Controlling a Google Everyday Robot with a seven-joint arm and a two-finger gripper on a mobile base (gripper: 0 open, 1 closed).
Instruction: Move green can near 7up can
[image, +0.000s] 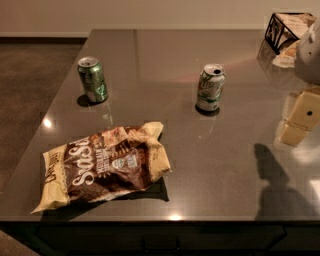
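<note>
Hand (298, 120) hovering over right side of table (150, 50); grip state: cannot tell. Green can (92, 79) standing upright, well apart to hand's left; 7up can (210, 87) sitting between them, nearer hand.

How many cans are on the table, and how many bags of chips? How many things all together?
Cans: 2 (green can, 7up can)
Chip bag: 1
Wire rack: 1
Total: 4 on the table. The pincer, not counted, hovers at the right edge, away from both cans.
</note>
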